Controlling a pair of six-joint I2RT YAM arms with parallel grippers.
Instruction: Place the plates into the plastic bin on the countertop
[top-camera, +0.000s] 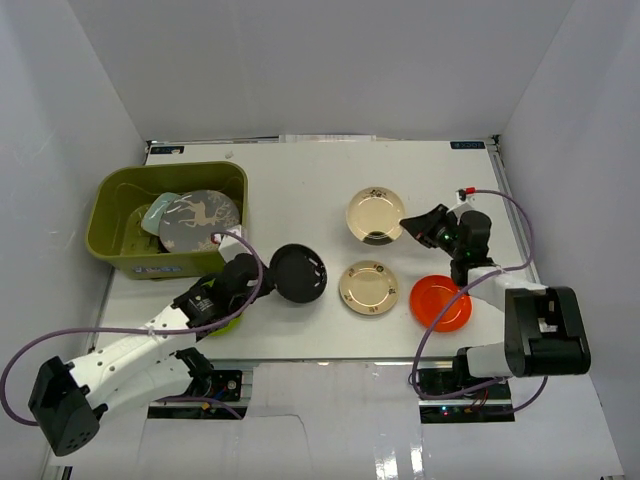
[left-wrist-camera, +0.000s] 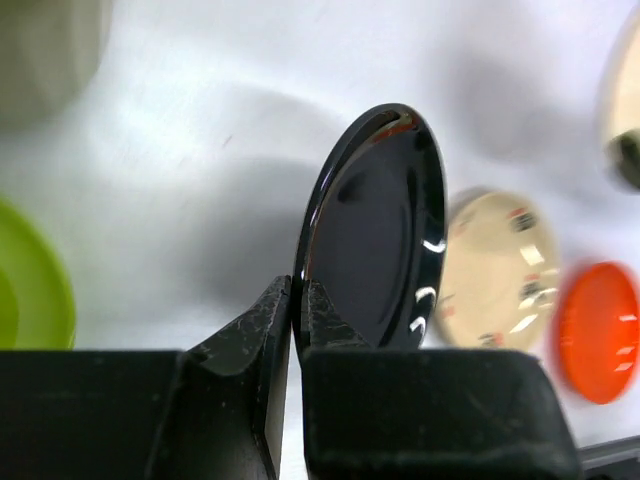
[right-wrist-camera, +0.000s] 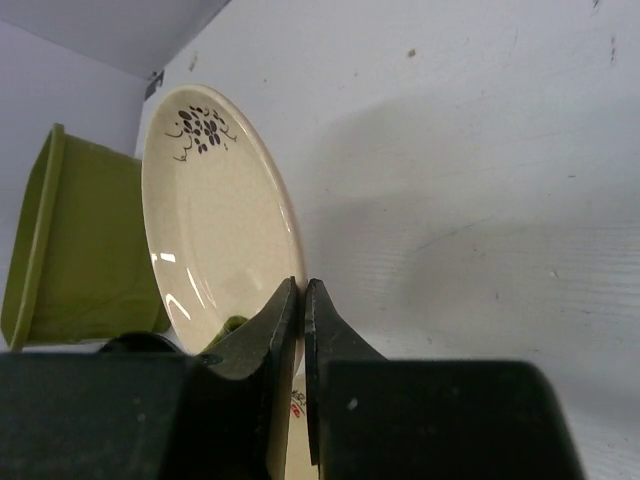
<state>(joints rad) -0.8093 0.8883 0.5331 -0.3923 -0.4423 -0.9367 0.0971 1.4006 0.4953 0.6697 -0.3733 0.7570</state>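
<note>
White walls box in a white countertop (top-camera: 300, 190), and we've got action on both sides. Over at the far left sits the olive-green plastic bin (top-camera: 172, 170), with a grey plate (top-camera: 200, 220) with a pale deer pattern leaning inside it, overlapping a pale teal tray (top-camera: 157, 213).

Left gripper (left-wrist-camera: 297, 300): its fingers are pinched narrow on the rim of the black plate (left-wrist-camera: 380, 240), just right of the bin's near corner. From the wrist view we see that plate edge-on, throwing a shadow on the counter. A lime green plate (left-wrist-camera: 35, 285) lies beside the arm, partly hidden under it from above.

Right gripper (right-wrist-camera: 302, 300): fingers closed tight on the edge of a cream plate (right-wrist-camera: 210, 230) with a dark leafy motif, out at centre-right. It is clear of the surface.

On the counter nearer us, a second cream plate (top-camera: 368, 287) lies flat, and just right of it an orange plate (top-camera: 441, 303).
</note>
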